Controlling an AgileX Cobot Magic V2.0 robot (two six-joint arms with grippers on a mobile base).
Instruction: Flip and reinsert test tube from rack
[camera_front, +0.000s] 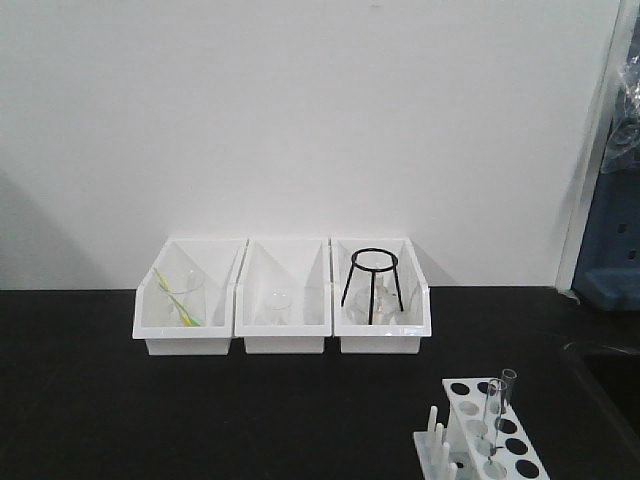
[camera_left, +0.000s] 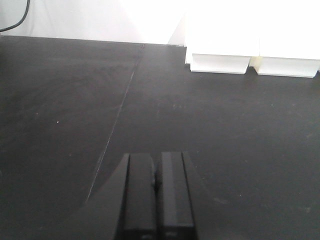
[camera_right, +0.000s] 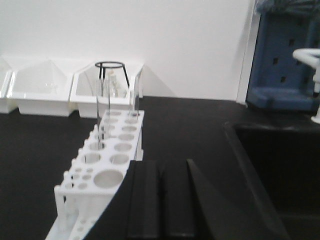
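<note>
Two slim glass tubes (camera_front: 496, 412) stand in white plastic rack (camera_front: 492, 440).

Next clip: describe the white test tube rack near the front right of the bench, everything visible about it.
The rack looks like white moulded plastic: a top plate with two rows of round holes, larger toward one end, plus short upright pegs along one side. It stands upright on the black bench, apart from the three bins. A clear glass test tube stands in a hole, rising above the plate. In the right wrist view the right gripper sits beside it; contact is unclear.
</note>
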